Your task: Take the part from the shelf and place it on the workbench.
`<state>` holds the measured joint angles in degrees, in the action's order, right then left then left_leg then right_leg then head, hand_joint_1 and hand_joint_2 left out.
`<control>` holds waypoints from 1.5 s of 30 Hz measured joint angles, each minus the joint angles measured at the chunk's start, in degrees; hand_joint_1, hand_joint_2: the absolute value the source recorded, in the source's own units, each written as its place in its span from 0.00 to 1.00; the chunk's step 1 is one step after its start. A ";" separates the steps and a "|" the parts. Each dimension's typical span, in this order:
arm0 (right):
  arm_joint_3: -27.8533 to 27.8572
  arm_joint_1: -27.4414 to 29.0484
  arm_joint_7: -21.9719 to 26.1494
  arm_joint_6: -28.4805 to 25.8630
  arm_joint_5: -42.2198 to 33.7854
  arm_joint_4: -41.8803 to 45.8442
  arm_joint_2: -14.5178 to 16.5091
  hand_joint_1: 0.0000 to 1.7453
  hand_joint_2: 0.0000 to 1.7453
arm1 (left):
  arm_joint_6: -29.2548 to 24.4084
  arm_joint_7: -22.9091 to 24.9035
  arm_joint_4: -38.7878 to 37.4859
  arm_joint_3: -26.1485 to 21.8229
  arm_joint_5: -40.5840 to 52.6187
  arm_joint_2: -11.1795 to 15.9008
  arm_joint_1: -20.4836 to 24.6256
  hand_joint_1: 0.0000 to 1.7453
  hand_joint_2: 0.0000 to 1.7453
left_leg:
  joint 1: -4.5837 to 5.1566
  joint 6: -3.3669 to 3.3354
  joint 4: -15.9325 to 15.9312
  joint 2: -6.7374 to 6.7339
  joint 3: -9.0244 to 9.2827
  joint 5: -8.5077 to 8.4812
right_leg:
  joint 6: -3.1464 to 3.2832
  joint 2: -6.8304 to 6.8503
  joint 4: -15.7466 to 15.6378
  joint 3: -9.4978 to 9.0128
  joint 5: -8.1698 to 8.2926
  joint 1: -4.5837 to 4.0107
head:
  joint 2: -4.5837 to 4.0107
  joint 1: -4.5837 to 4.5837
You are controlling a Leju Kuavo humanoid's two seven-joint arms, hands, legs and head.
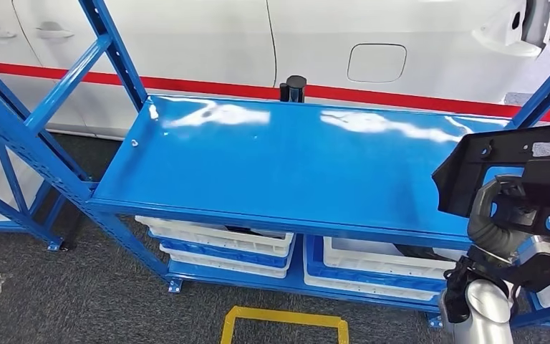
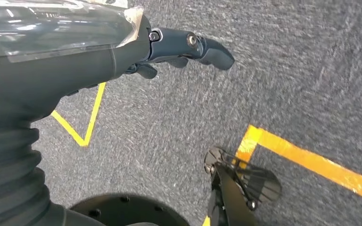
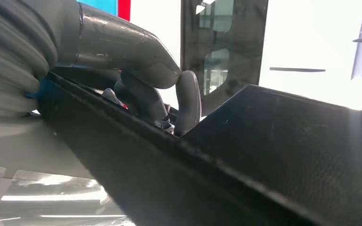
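Shelving in blue steel (image 1: 286,158) is spanning the head view, its glossy top deck lying bare in front of a white car body (image 1: 208,36) with a red stripe. White and blue bins (image 1: 222,244) are sitting stacked on the lower tier. Black part (image 1: 505,161), a flat moulded panel, is hanging at the right end of the shelving, above the deck's right edge and clear of it. The right hand (image 1: 505,208) is gripping this part from beneath; in the right wrist view its thumb (image 3: 122,52) and darker fingers (image 3: 188,101) are closing over the panel's rim (image 3: 226,160). The left hand (image 2: 169,52) is hanging over grey carpet (image 2: 287,70) crossed by yellow floor tape (image 2: 311,162), fingers loosely extended and holding nothing.
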<state>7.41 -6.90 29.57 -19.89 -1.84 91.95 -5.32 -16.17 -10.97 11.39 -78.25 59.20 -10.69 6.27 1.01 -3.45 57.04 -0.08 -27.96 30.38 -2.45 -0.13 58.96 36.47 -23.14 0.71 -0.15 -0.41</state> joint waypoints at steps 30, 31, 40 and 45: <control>0.41 2.11 0.74 0.54 -1.19 1.48 -0.15 1.00 1.00 | 1.63 -0.37 -0.25 0.03 0.23 0.31 -0.13 0.00 1.00 | -0.39 1.07 -0.60 0.50 0.85 0.16 | -0.83 0.26 -0.98 -1.32 -0.42 0.56 | 0.00 0.20; 0.43 2.30 0.76 0.57 -1.20 1.58 -0.20 1.00 1.00 | 1.64 -0.37 -0.26 0.03 0.20 0.32 -0.14 0.00 1.00 | -0.36 0.68 -0.89 0.34 0.42 -0.46 | -1.05 0.27 -0.75 -1.05 -0.62 0.63 | 0.00 0.14; 0.94 3.31 0.83 0.74 -1.36 1.73 -0.54 1.00 1.00 | 2.05 -0.41 -0.30 0.02 0.03 0.37 -0.19 0.00 1.00 | -0.35 -0.11 -0.35 -0.55 -7.10 -6.51 | -2.81 0.21 9.94 -2.88 -7.28 0.83 | 0.00 0.57; 1.11 3.68 0.89 0.76 -1.28 1.99 -0.51 1.00 1.00 | 2.33 -0.68 -0.31 0.02 -0.12 0.50 -0.24 0.00 1.00 | 0.01 1.30 0.89 -0.47 -9.16 -8.54 | -1.17 0.14 -2.83 -10.58 -8.71 0.39 | 0.00 0.11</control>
<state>8.52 -3.21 30.46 -19.12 -3.11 93.95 -5.84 -13.84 -11.64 11.08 -78.23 59.09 -10.19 6.02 1.02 -2.15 57.93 -0.55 -37.12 21.84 -3.62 0.00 56.13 25.89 -31.86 1.10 -0.15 -0.30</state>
